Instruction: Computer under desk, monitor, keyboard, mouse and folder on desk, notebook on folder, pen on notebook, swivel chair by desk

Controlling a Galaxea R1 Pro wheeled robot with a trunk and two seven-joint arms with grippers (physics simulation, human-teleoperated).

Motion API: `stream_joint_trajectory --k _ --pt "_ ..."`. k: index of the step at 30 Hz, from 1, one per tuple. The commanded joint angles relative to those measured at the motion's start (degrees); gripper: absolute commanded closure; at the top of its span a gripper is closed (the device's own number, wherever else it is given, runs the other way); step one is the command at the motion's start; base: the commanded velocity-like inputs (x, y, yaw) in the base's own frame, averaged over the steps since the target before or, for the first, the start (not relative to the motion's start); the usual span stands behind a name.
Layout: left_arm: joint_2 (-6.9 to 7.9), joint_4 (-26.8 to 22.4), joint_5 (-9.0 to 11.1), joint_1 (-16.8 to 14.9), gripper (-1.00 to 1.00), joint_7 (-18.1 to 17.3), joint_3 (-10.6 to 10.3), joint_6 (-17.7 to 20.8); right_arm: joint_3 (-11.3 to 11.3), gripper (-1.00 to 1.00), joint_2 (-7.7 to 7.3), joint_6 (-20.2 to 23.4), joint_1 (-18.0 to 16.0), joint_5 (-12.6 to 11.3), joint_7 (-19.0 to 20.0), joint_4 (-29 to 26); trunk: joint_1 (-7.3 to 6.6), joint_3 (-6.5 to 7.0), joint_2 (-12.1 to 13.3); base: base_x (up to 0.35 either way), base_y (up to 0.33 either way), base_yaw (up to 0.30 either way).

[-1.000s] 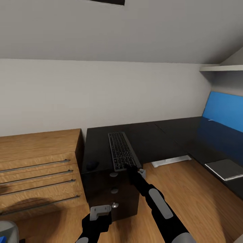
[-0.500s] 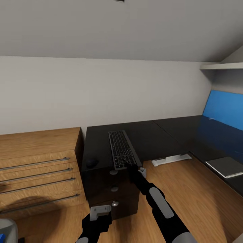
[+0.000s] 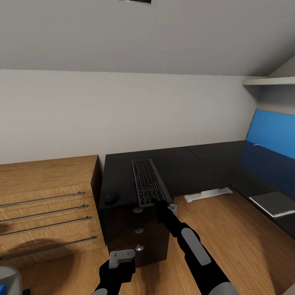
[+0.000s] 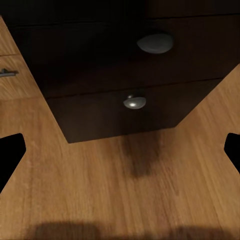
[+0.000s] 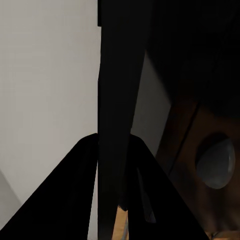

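Right gripper (image 3: 159, 201) pinched onto the near end of the keyboard (image 3: 146, 182), at the front edge of the black desk (image 3: 184, 168). In the right wrist view, two dark fingers (image 5: 75, 195) squeezed on a thin dark slab seen edge-on, the keyboard (image 5: 117, 115), with a round grey knob (image 5: 216, 162) off to one side. Keyboard lying flat, stretching away from the right gripper toward the wall (image 3: 123, 110). Small black mouse (image 3: 111, 198) on the desk too, just left of the right gripper and near the keyboard's near end, not touching it.

Left gripper (image 3: 121, 257) low down, in front of the dark drawer unit (image 3: 135, 233) under the desk, holding nothing. In the left wrist view, finger tips (image 4: 10, 155) wide apart at the two sides, wood floor (image 4: 125, 195) between them, drawer knobs (image 4: 135, 102) farther ahead.

Wooden dresser (image 3: 45, 196) with long metal handles to the left of the left gripper. Blue monitor (image 3: 271, 133) far off to the right of the right gripper, up on the long part of the desk. Flat dark notebook (image 3: 272, 203) near the desk's front edge, also far to the right. White shelf (image 3: 268, 82) high on the wall above the monitor.
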Motion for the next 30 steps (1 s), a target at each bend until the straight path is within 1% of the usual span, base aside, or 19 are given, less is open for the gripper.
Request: stream_joint_trajectory --k 1,2,9,10,24,30 --pt "0.01 -0.09 0.43 -0.01 -1.0 0.4 -0.05 0.12 -0.14 1.0 -0.01 0.12 -0.02 0.22 0.09 1.79 -0.23 0.14 0.4 0.0 0.0 0.0" --pt "0.0 -0.09 0.43 -0.01 -1.0 0.4 -0.03 0.12 -0.14 1.0 -0.01 0.12 -0.02 0.24 0.09 1.79 -0.45 0.32 0.8 0.0 0.0 0.0" --pt "0.03 -0.09 0.42 -0.01 -1.0 0.4 0.0 0.12 -0.13 1.0 -0.06 0.12 -0.02 0.28 0.09 1.79 -0.45 0.32 0.8 0.0 0.0 0.0" --pt "0.03 -0.09 0.42 -0.01 -1.0 0.4 0.0 0.12 -0.14 -1.0 -0.07 0.12 -0.02 0.28 0.09 1.79 -0.45 0.32 0.8 0.0 0.0 0.0" --pt "0.11 -0.04 0.38 -0.01 -1.0 0.4 -0.09 0.12 -0.05 -1.0 -0.07 0.12 -0.02 0.37 0.09 1.79 -0.45 0.32 0.8 -0.005 0.0 0.0" --pt "0.11 -0.03 0.42 -0.01 -1.0 0.4 -0.09 0.12 -0.06 -1.0 -0.07 0.12 -0.02 0.41 0.09 1.79 -0.45 0.32 0.8 -0.231 -0.003 0.0"
